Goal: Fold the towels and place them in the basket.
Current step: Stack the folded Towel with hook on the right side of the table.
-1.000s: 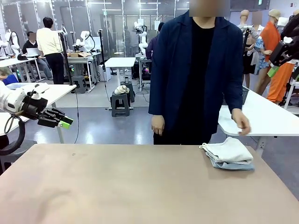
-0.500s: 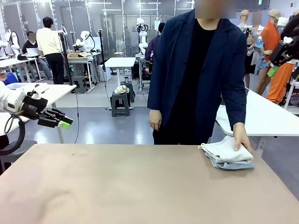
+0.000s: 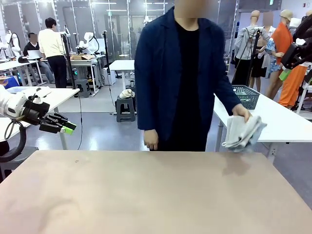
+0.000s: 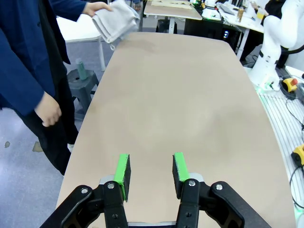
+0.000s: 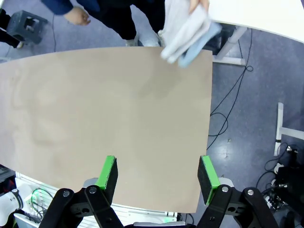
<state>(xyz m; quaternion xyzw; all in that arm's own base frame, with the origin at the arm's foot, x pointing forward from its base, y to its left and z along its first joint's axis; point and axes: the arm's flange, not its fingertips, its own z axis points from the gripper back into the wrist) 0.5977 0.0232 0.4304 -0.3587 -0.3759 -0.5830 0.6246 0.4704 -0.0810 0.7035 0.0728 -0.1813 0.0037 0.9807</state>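
Person's hand point(image 3: 241, 114) pinches the folded towels point(image 3: 242, 132) off the table point(image 3: 146, 195); their lower edges blur, count perhaps two.

Bright, even ceiling light fills the room, with no hard shadows. A faint soft shadow lies on the table point(image 3: 146, 190) beneath the towels point(image 3: 242, 132), which are smeared by motion. Far beyond the left gripper point(image 4: 151, 171) the tabletop edges bow from the wide lens. A dull sheen marks the table.
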